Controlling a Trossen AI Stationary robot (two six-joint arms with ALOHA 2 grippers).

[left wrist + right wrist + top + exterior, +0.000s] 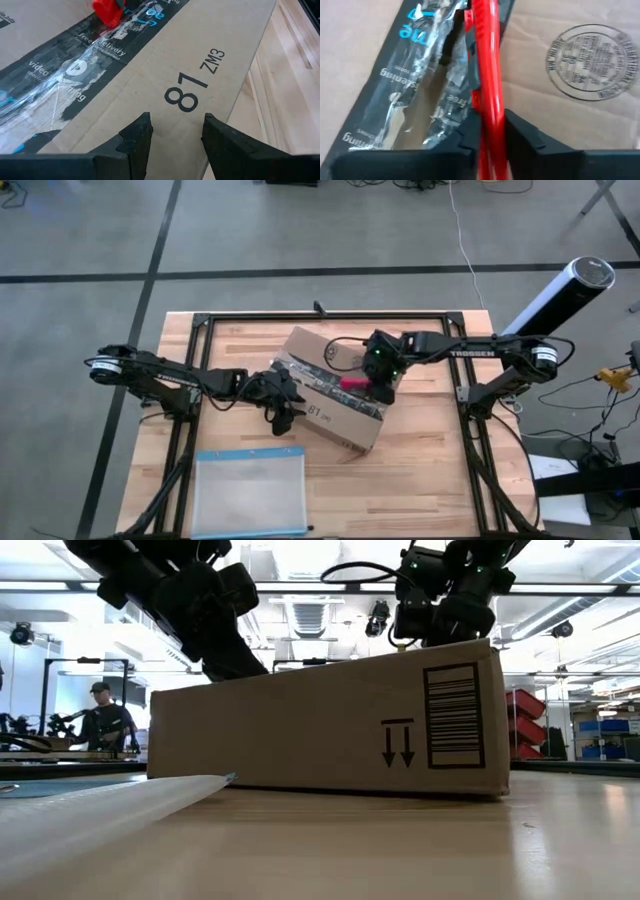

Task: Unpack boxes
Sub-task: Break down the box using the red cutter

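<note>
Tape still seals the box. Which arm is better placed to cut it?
Right: its claw grips the red tool over the tape. The left claw is open, empty, above the box.

Light butcher-block wooden table point(420, 470) with black frame rails point(330, 316) | grey floor point(300, 230) crossed by dark tape lines | white cylinder point(560, 295) beside table | bright workshop beyond, ceiling strip lights point(320, 610) overhead | person in dark cap point(105, 720) at far bench | red bins point(525, 705) and blue bins point(605, 750) along shelving
</note>
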